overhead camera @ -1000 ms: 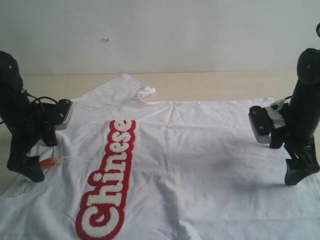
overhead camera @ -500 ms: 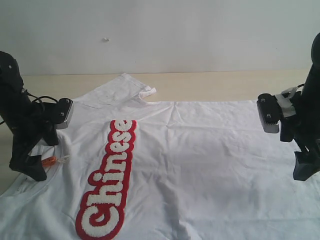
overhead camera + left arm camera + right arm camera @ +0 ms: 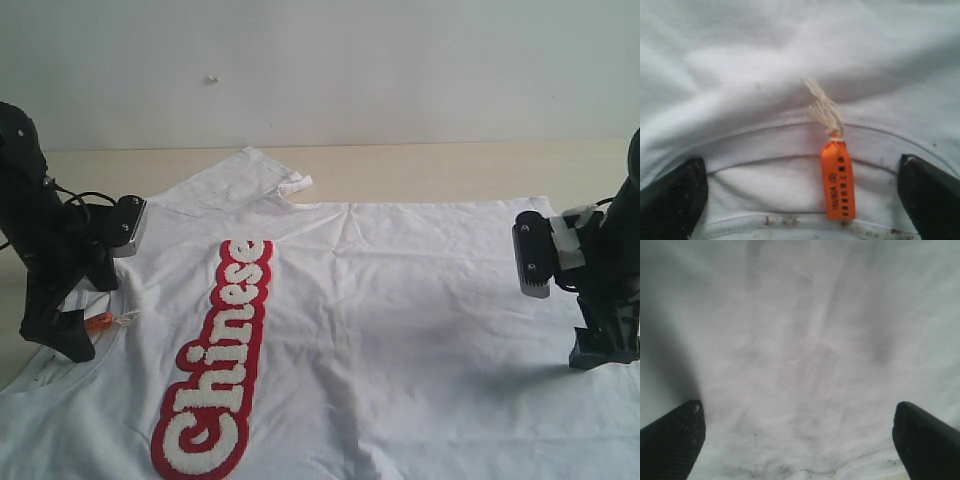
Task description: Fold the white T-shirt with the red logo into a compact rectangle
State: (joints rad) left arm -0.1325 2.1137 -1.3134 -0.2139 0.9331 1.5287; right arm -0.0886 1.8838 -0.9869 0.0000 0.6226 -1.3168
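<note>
White T-shirt (image 3: 400, 300) lies front-up and wrinkled, spread flat under both of my arms. My left gripper (image 3: 801, 200) hangs low over the neck with its fingers spread wide and only cloth between them. The ribbed collar (image 3: 765, 150) runs from one fingertip across to the other. The orange neck tag (image 3: 838, 181) lies on it, nearer one finger, with its frayed string (image 3: 824, 110) pointing away from the gripper. I cannot tell whether the tips touch the fabric. The red logo (image 3: 215, 375) runs as a long strip just beside that gripper, on the side toward my right one. My right gripper (image 3: 800, 437) is also spread wide at the opposite end, over plain fabric near the shirt's edge, holding nothing. Beyond both grippers a sleeve (image 3: 250, 175) lies on the pale table (image 3: 420, 165), with a white wall (image 3: 350, 60) behind.
</note>
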